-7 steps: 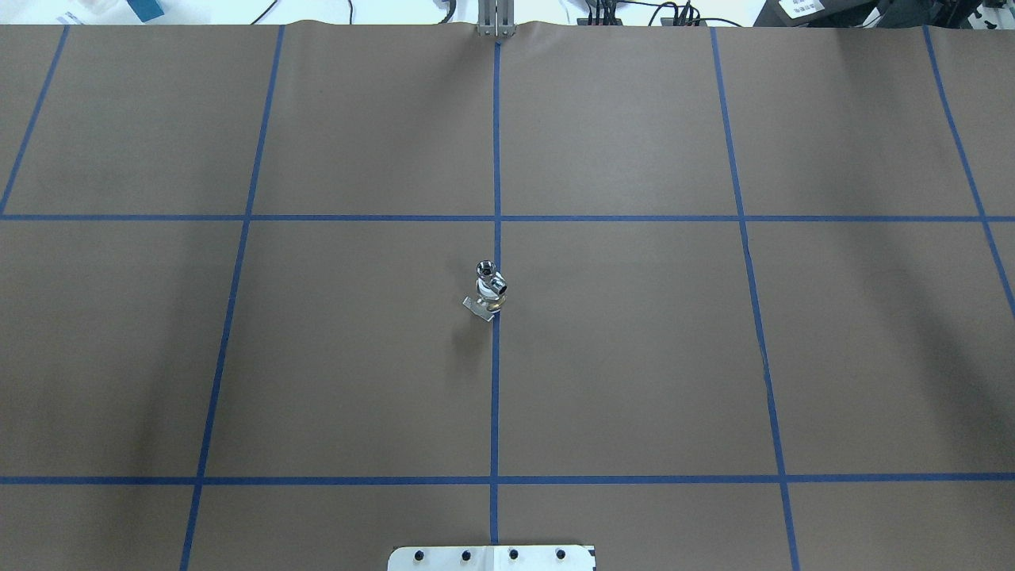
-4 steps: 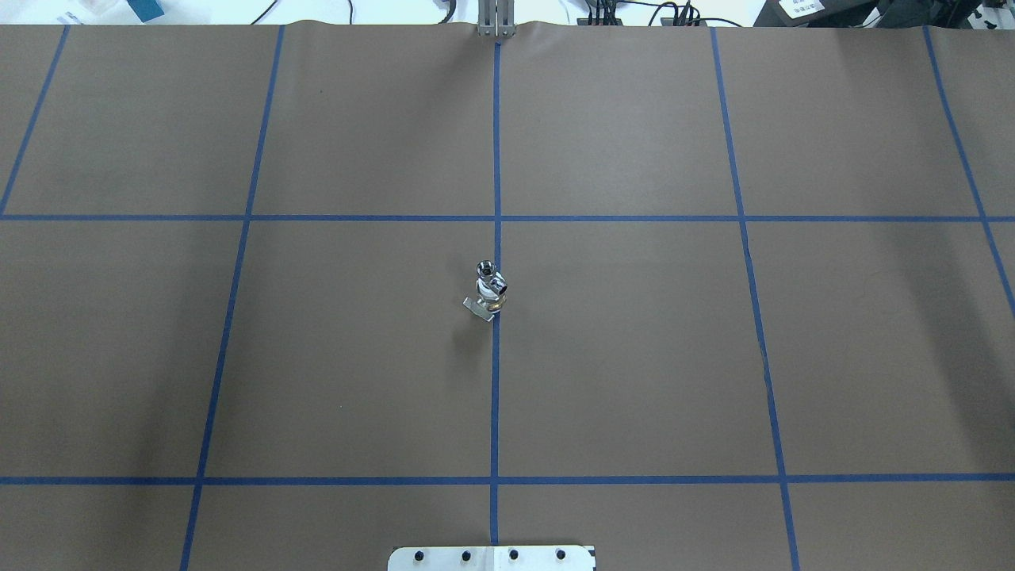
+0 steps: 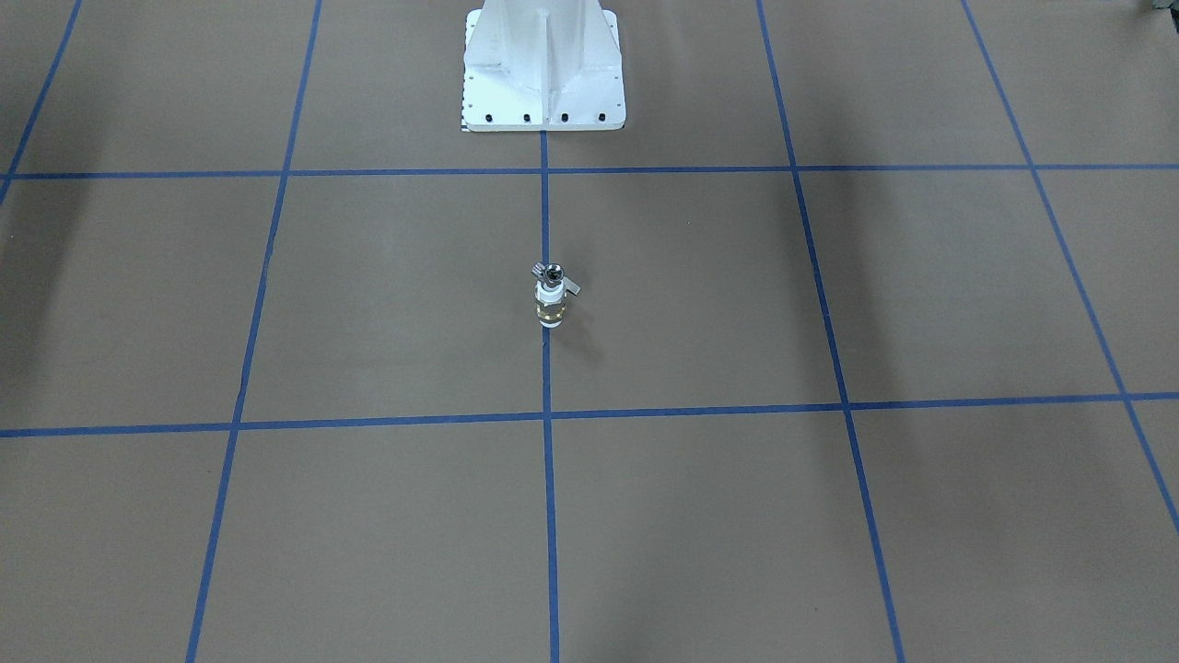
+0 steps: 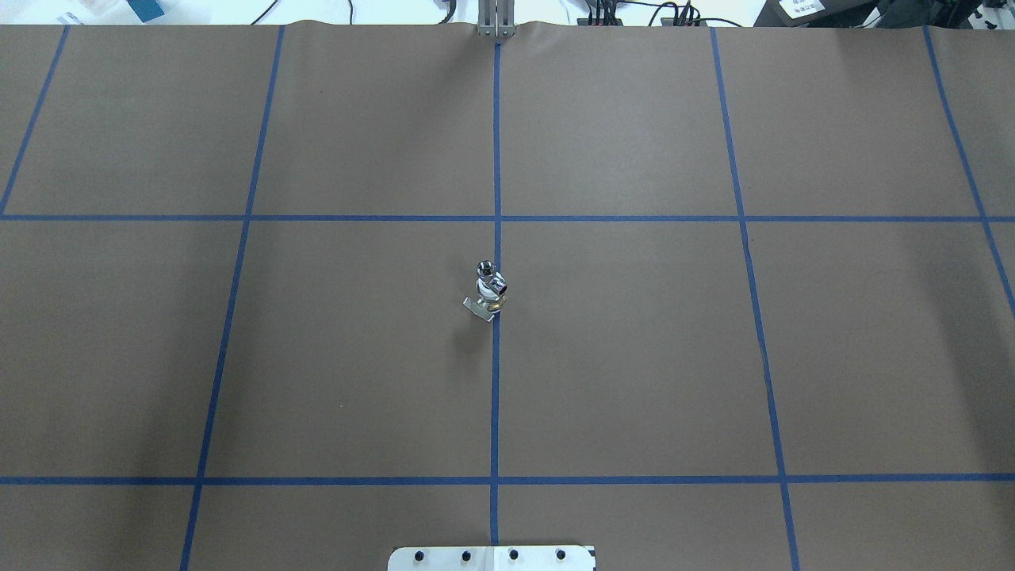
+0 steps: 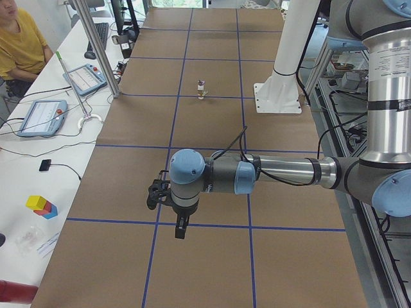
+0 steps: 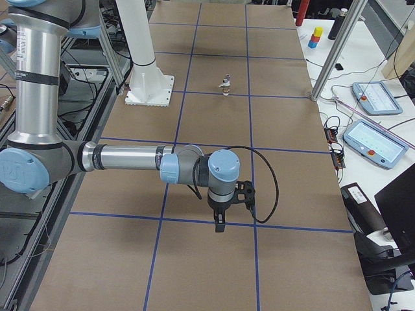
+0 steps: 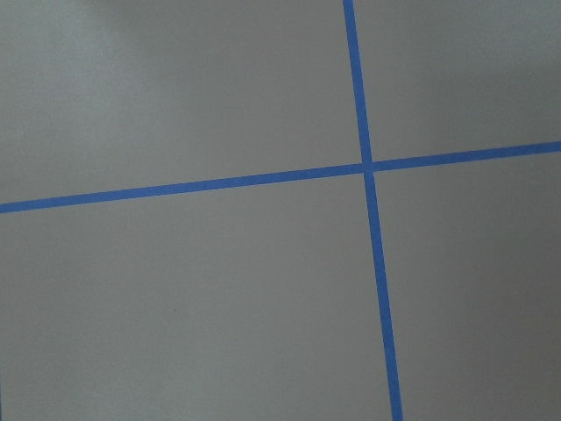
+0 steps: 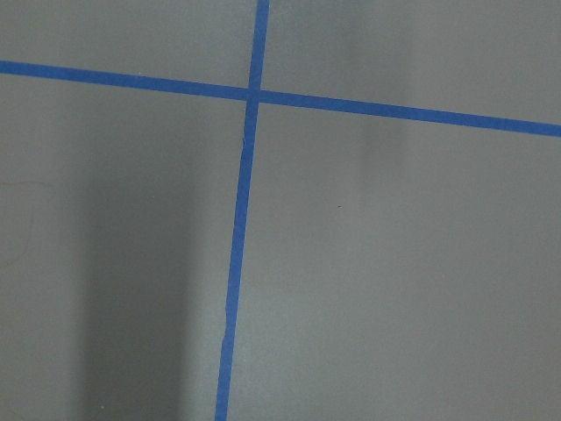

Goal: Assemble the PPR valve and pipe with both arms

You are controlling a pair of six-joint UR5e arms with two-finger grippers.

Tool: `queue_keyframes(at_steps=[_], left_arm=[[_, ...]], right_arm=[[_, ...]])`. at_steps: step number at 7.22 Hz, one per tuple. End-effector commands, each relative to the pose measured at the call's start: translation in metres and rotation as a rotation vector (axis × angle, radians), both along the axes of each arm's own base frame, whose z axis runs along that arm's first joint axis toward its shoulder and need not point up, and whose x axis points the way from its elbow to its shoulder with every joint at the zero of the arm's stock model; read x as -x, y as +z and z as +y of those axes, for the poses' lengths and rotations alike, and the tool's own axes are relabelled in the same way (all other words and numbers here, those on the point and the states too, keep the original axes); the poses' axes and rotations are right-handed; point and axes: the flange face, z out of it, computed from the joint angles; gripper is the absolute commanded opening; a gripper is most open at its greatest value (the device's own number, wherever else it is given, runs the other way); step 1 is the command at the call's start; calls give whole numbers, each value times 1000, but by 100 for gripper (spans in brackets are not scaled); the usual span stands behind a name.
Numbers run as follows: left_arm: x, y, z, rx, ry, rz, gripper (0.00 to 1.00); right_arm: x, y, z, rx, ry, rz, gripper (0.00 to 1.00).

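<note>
Though PPR valve (image 3: pixel 550 308) stands upright, tiny, pipe (image 3: pixel 553 272) atop hard to distinguish

The left arm's black end effector (image 5: pixel 182 226) and the right arm's black end effector (image 6: pixel 220 221) show only in the side views, so how their jaws stand cannot be told. The white-and-brass PPR valve (image 4: pixel 495 300) and the silver metal pipe stub (image 4: pixel 486 270) are tiny. Whether they are joined is unclear. The white metal robot base (image 3: pixel 543 64) is cut off by the picture's edge.
</note>
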Motion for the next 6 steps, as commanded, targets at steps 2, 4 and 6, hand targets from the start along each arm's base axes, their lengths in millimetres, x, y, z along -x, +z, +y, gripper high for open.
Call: queue_keyframes(at_steps=[2,4,6], left_arm=[[-1,-2,18,0,-1,-2,100],[-3,7,26,22,1,0,100],[-2,6,27,19,-1,0,100]], right_arm=[[0,-2,0,2,8,-4,100],[0,-5,0,-5,8,-5,100],[0,-7,0,-8,9,-5,100]])
